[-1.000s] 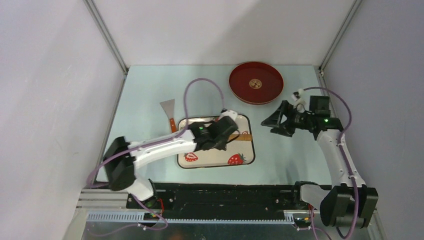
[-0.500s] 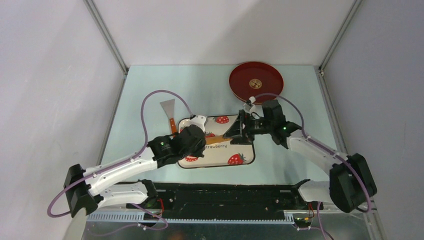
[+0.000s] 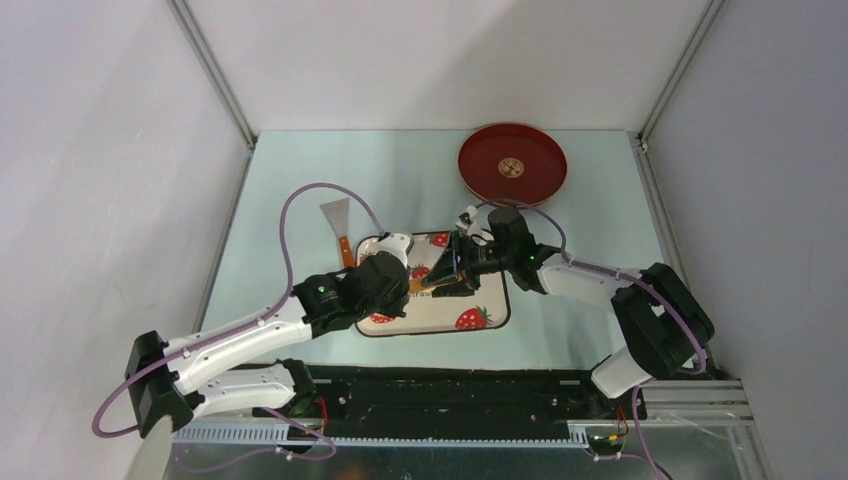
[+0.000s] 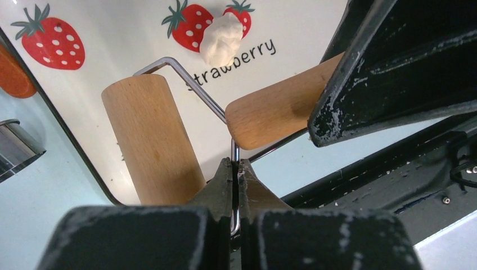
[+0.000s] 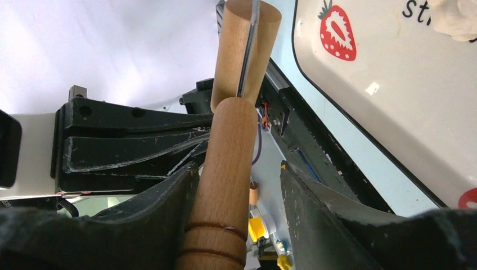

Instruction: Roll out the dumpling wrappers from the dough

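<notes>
Handover trouble brewing: left pincer (image 4: 235, 166) pinched tight on the wire frame (image 4: 191, 84) of the wooden roller (image 4: 153, 140), right pincer (image 5: 239, 167) straddling its handle (image 5: 225, 152), not clamped. Uneven closing could twist the roller, dropping it onto the dough (image 4: 221, 39) lump just beyond it.

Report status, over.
Left fingers shut on roller wire. Right fingers open astride its handle. Dough lump unrolled on tray. Nothing blocking it.

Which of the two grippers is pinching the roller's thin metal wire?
The left gripper: its jaws are shut tight on the wire. The right gripper only straddles the wooden handle, jaws apart.
</notes>
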You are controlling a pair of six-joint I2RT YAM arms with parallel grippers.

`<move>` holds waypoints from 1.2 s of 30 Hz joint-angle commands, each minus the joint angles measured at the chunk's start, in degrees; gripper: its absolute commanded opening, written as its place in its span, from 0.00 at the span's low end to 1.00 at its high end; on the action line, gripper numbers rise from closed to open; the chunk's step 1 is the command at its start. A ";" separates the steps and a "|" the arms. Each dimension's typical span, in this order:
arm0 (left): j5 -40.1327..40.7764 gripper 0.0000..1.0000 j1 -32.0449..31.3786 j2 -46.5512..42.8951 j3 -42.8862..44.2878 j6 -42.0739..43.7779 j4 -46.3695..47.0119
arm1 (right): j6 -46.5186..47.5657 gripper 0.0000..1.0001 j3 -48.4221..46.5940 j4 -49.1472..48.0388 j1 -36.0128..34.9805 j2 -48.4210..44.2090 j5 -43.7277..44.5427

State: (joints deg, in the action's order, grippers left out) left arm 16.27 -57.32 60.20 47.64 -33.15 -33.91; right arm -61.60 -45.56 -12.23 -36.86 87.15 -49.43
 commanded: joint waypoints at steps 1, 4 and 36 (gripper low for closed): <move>0.08 0.00 -0.07 -0.89 0.01 -0.87 4.23 | -0.99 0.58 -3.81 -2.79 -1.15 1.97 -1.44; 0.14 0.00 -0.07 -0.81 -0.50 -0.93 4.21 | -1.13 0.57 -4.63 -2.55 -2.27 2.52 -1.37; 24.99 0.00 -10.45 2.19 5.72 4.79 -7.53 | 8.05 0.75 -13.27 27.00 0.40 -3.32 6.62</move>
State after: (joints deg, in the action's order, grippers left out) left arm 31.18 -65.95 61.80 48.99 -29.89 -40.51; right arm -53.49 -54.89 11.25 -35.48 82.19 -44.05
